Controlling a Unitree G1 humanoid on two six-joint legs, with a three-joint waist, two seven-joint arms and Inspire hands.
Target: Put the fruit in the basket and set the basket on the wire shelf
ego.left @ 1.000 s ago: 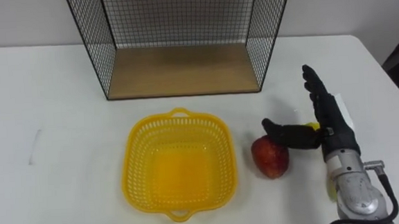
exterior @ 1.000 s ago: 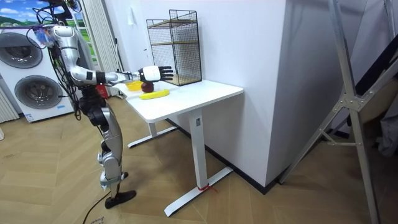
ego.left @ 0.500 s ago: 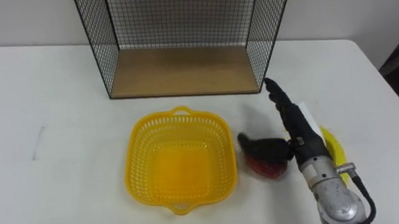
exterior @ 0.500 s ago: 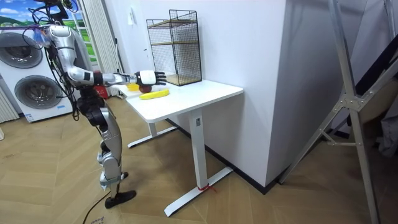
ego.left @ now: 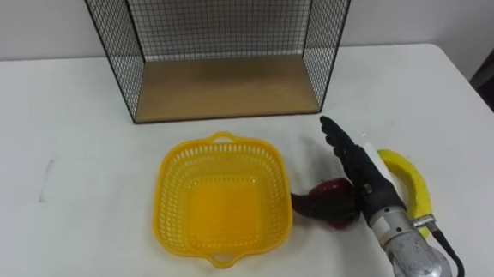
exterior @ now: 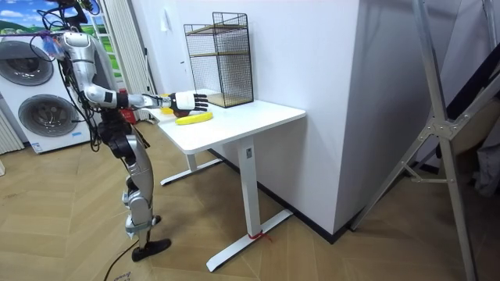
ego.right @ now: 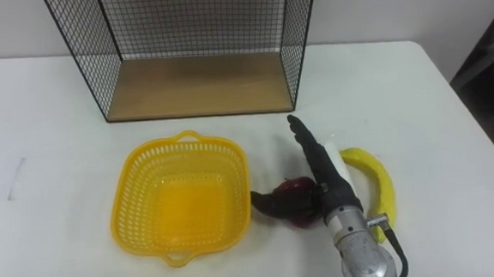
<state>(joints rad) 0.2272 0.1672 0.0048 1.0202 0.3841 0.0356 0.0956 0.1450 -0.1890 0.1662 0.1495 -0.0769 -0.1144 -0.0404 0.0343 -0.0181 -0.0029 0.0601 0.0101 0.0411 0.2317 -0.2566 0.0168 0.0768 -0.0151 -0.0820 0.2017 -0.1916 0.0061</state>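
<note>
Since a second ago my right hand [ego.left: 366, 183] has swung left off the banana's spot and closed in on the apple [ego.left: 337, 210], so the banana [ego.left: 413, 180] now lies uncovered just to the right of the hand. I have the arm coming in from the near right corner, forearm low over the white table [ego.left: 57, 124]. The fingers [ego.left: 342, 145] run straight and close together, pointing far and a little left along the apple's right side. The thumb [ego.left: 303, 204] is stretched out leftward across the apple's near-left side, its tip almost reaching the basket's right rim. So the hand is spread wide with the apple sitting in the fork between thumb and fingers, touched but not clasped. The apple rests on the table just right of the yellow plastic basket [ego.left: 169, 203], which has no fruit in it and sits at mid-table. Beyond the basket, at the far edge, stands the wire shelf [ego.left: 225, 86], its wooden floor bare and its open front facing me. From the room camera I see the robot standing upright at the table's end on the room view's left, right arm held out level over the tabletop, with washing machines [exterior: 47, 113] behind it.
</note>
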